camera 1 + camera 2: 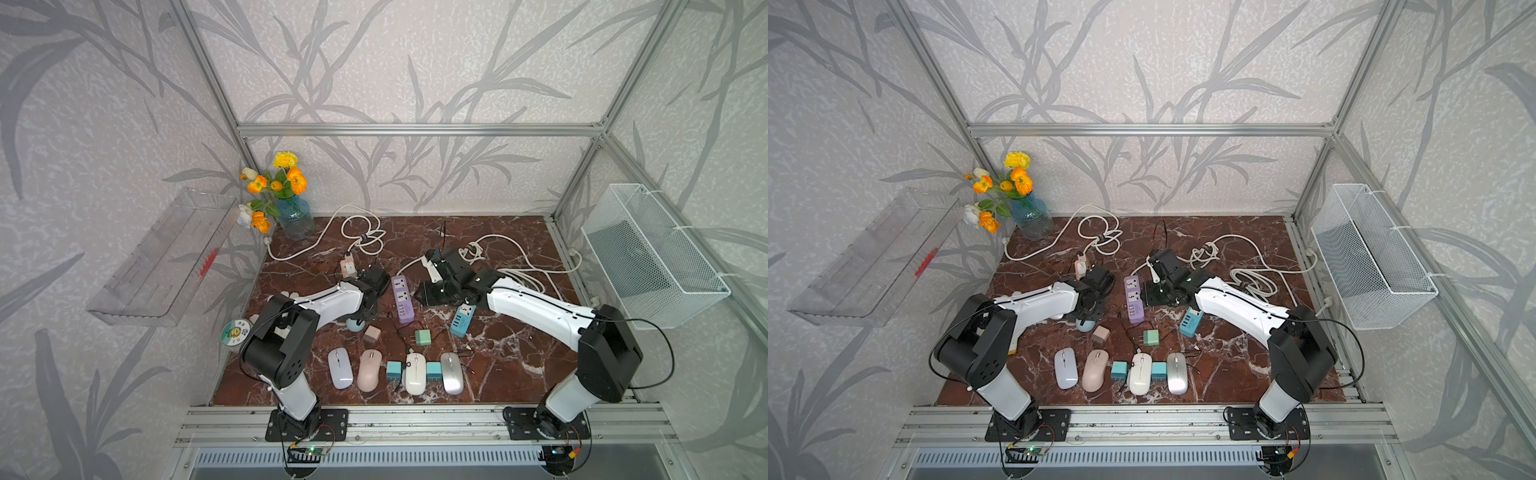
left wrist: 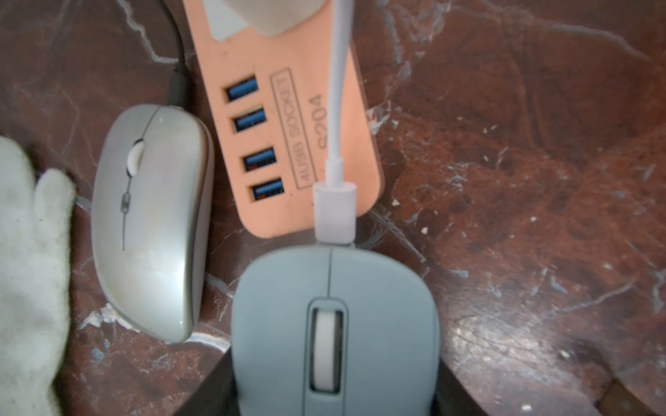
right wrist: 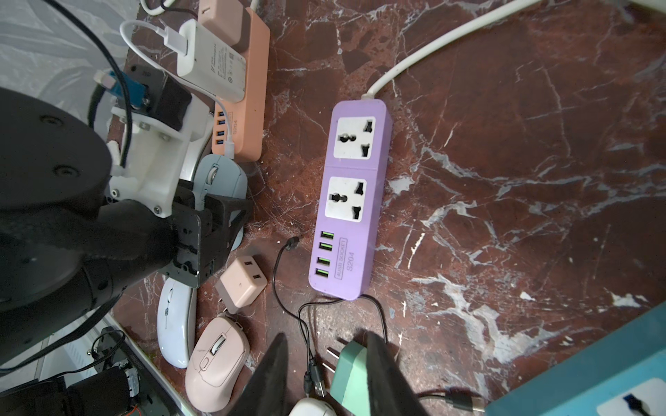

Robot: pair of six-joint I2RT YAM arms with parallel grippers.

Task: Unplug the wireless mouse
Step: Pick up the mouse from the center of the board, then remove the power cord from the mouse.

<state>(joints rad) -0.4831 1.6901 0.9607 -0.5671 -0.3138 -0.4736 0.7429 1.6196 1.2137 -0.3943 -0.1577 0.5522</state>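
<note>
The left pincer (image 2: 335, 354) is down on the tabletop (image 2: 522, 180) with its two dark fingers (image 2: 216, 381) standing apart on either side of the blue-grey wireless mouse (image 2: 335, 306). The mouse body fills the gap between them. The fingers lie close against its flanks, but I cannot tell whether they are pressing on it.

A white plug (image 2: 334, 212) is seated in the end of the mouse that points away from the pincer, and its white cable (image 2: 337, 90) runs on across an orange power strip (image 2: 281, 47) lying straight ahead of the fingertips. A silver mouse (image 2: 151, 223) lies just beside the blue-grey one, outside one finger and alongside the strip.

The right pincer (image 3: 326, 335) hangs partly open and has hold of nothing. A purple power strip (image 3: 355, 201) lies ahead of its fingertips. A green charger (image 3: 347, 374) shows in the gap between the fingers, partly hidden by one of them. A loose black cable (image 3: 277, 273) trails beside it.
</note>
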